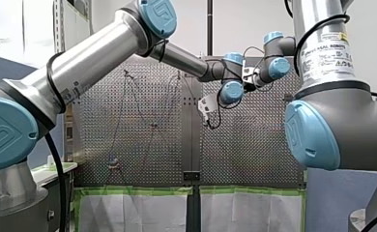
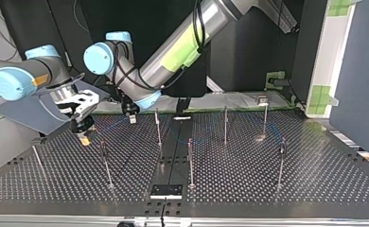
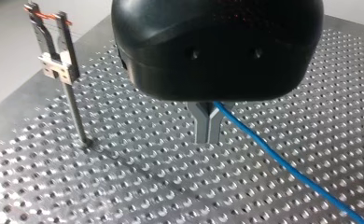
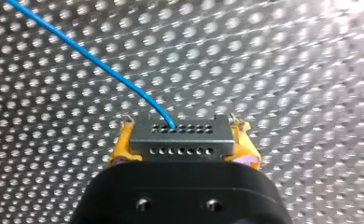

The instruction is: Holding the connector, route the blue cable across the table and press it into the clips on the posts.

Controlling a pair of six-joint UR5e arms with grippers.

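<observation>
On the perforated table (image 2: 267, 179), at the top view's nine o'clock, the robot's right gripper (image 4: 185, 145) clamps the connector (image 4: 180, 133) while its left gripper (image 3: 208, 130) pinches the blue cable (image 3: 283, 161), which likely wants gentle tension and a low approach to the post (image 2: 158, 127) at the left gripper's nine o'clock.

Two arms (image 2: 173, 56), one blue cable (image 4: 101, 68), one connector (image 4: 182, 137)

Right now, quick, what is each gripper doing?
Left gripper: closed on the blue cable.
Right gripper: closed on the connector.
</observation>
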